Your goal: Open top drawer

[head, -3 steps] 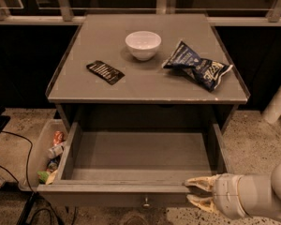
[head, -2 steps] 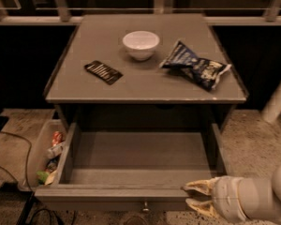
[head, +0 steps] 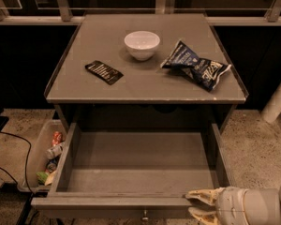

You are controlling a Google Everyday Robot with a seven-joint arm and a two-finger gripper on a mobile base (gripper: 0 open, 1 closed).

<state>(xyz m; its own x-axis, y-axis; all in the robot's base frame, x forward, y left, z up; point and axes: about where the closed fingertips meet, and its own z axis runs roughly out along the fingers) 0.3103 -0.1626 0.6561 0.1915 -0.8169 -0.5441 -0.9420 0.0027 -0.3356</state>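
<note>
The top drawer (head: 117, 203) of the grey cabinet is pulled far out, and its grey box interior holds nothing. A small metal knob (head: 144, 215) shows at the centre of the drawer front, at the bottom edge of the view. My gripper (head: 197, 204) comes in from the lower right, cream fingers pointing left. One fingertip (head: 193, 195) rests at the top rim of the drawer front, the other sits lower, in front of the panel. The fingers are spread apart with the front panel between them.
On the cabinet top (head: 84, 50) stand a white bowl (head: 142, 44), a dark blue snack bag (head: 196, 68) and a flat black packet (head: 104, 72). A clear bin (head: 35, 158) of small items sits on the floor at left, with a black cable (head: 16, 142) nearby. A white post (head: 277, 100) rises at right.
The drawer has come out slightly further, with its front sitting a little lower in frame. The drawer stays pulled out and the gripper holds near its front right rim.
</note>
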